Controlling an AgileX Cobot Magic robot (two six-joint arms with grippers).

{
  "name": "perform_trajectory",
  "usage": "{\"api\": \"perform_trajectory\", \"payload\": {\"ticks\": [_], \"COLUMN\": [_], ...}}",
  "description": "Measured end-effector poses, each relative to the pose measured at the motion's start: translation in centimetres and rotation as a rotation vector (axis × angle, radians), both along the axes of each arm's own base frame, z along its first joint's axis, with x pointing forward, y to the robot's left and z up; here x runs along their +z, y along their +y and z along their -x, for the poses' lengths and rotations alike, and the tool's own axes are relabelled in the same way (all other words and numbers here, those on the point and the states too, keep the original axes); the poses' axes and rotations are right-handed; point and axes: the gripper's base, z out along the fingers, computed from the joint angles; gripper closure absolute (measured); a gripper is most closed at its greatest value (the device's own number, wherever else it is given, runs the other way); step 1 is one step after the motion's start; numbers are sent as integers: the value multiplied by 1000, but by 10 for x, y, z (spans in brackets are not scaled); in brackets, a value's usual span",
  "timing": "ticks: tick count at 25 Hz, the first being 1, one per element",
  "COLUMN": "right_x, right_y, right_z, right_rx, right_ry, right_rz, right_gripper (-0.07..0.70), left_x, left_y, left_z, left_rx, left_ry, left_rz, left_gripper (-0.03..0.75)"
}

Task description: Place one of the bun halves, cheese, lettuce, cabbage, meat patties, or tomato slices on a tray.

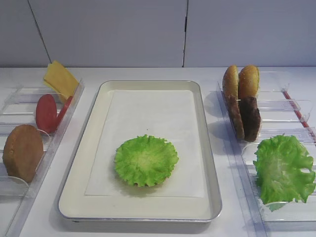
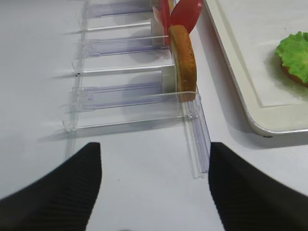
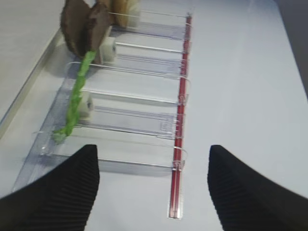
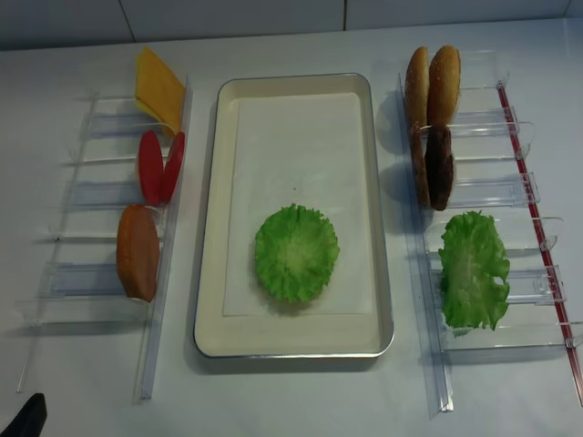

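A frilly green lettuce [image 1: 146, 160] lies on a brown piece of food on the paper liner in the near half of the tray [image 1: 81, 185]; the left wrist view shows its edge [image 2: 294, 55]. Cabbage [image 1: 283, 169] leans in the right rack, with meat patties [image 1: 244, 117] and two bun halves [image 1: 240, 81] behind it. The left rack holds another bun half [image 1: 22, 152], tomato slices [image 1: 48, 112] and cheese [image 1: 60, 79]. My left gripper [image 2: 154, 192] hangs open over bare table before the left rack. My right gripper [image 3: 153, 192] is open before the right rack, holding nothing.
Clear plastic racks flank the tray, the left one [image 4: 86, 282] and the right one [image 4: 510, 328] with a red strip [image 3: 180, 120] along its outer side. A white wall stands behind the table.
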Motion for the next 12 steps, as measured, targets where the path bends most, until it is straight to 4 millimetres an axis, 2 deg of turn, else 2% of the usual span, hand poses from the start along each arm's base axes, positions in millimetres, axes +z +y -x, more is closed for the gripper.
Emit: {"api": "perform_trajectory", "payload": {"ticks": [5,12], "right_x": [0,0], "right_y": [1,1], "right_z": [0,0], "right_rx": [-142,-158], "right_ry": [0,0], "right_rz": [0,0], "right_gripper": [113,132], "left_x": [0,0], "left_y": [0,0], "left_z": [0,0], "left_rx": [0,0], "left_ry": [0,0], "left_rz": [0,0], "left_gripper": [264,264]}}
